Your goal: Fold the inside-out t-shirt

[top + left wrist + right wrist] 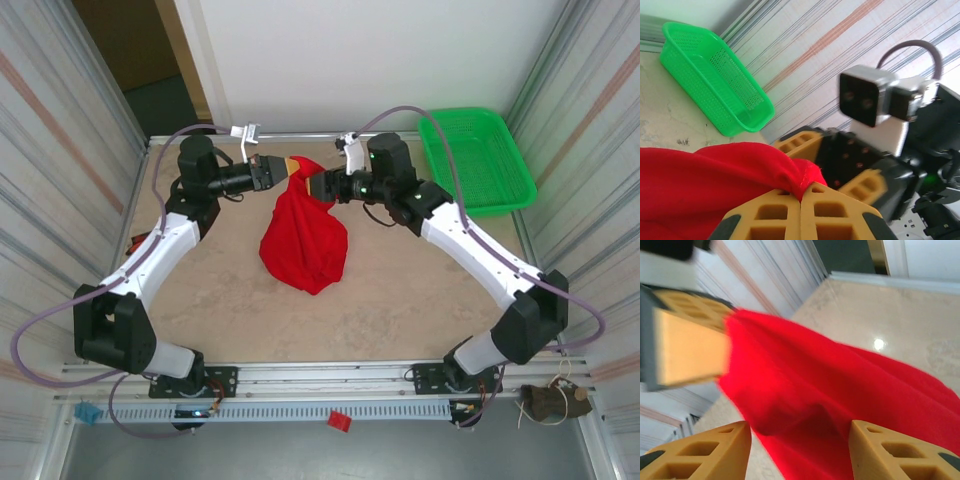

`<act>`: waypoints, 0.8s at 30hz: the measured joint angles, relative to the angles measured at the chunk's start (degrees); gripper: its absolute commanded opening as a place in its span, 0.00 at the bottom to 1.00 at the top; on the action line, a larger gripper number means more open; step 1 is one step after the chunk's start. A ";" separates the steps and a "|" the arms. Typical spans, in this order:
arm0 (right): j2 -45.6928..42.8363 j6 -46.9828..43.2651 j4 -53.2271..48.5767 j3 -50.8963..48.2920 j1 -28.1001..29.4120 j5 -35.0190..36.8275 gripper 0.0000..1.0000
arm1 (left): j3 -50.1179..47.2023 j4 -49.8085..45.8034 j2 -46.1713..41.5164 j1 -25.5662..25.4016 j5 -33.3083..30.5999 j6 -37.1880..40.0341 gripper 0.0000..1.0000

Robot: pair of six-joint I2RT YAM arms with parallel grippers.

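Note:
The inside-out t-shirt [305,240] is a bright red bunch hanging from one pinched edge, its lower part resting on the table. My left gripper [291,166] is shut on that top edge; in the left wrist view the yellow jaws [801,196] meet on a fold of the red cloth [705,180]. My right gripper [312,185] faces it from the right, close by. In the right wrist view its fingers [800,432] stand apart and open, with the red cloth [840,385] passing loosely between them. The left gripper's finger [690,350] shows at the upper left there.
A green plastic mesh basket [475,160] sits at the back right corner of the table [400,300], also seen as the basket [710,85] in the left wrist view. Striped walls enclose the table on both sides.

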 measured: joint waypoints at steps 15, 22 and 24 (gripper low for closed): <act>-5.38 -0.44 -1.42 0.04 -3.74 -6.91 0.00 | -0.22 -1.90 0.44 3.45 -2.05 2.45 0.00; -8.09 3.15 3.54 0.02 -5.57 -11.82 0.00 | -0.22 -2.47 1.46 3.65 -2.60 3.41 0.25; -8.02 3.98 4.26 0.02 -5.60 -12.26 0.00 | -0.26 -2.99 1.44 3.65 -3.30 4.33 0.00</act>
